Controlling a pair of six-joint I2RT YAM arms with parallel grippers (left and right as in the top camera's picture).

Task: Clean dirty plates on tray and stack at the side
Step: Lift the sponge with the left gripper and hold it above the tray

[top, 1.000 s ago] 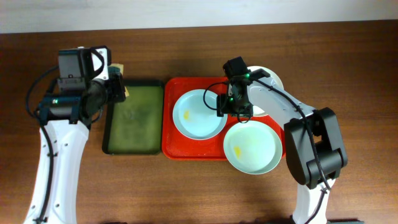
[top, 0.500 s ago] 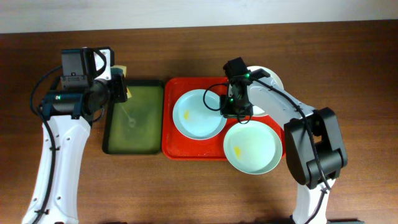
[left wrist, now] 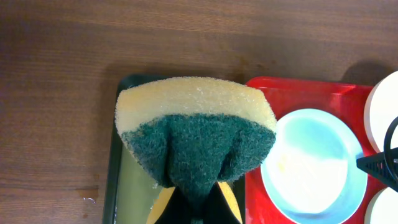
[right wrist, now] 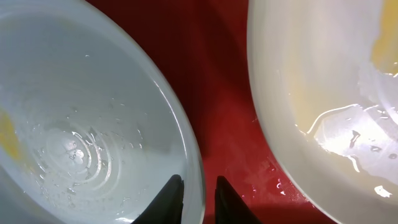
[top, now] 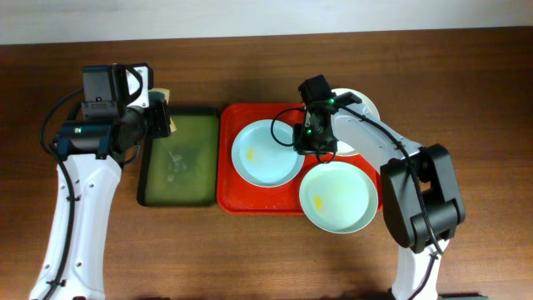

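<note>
Three dirty plates lie on the red tray (top: pixel 229 179). A pale blue plate (top: pixel 266 154) with a small yellow smear is at the left, another pale plate (top: pixel 337 198) overhangs the front right rim, and a white plate (top: pixel 365 104) sits half hidden under my right arm. My right gripper (top: pixel 306 146) is closing on the right rim of the left plate (right wrist: pixel 81 124), one finger (right wrist: pixel 171 199) inside the rim and one outside. The whitish plate (right wrist: pixel 323 93) lies just beside it. My left gripper (left wrist: pixel 196 208) hangs over the green tray, shut on a yellow and green sponge (left wrist: pixel 196 130).
A dark green tray (top: pixel 176 158) with a black rim holds a film of liquid just left of the red tray. Brown table (top: pixel 250 258) spreads around both trays. The right arm (top: pixel 391 154) reaches across the red tray's back right corner.
The right gripper's jaws have partly closed around the rim of the left plate. The left arm with the sponge shifted slightly right, then held still.
</note>
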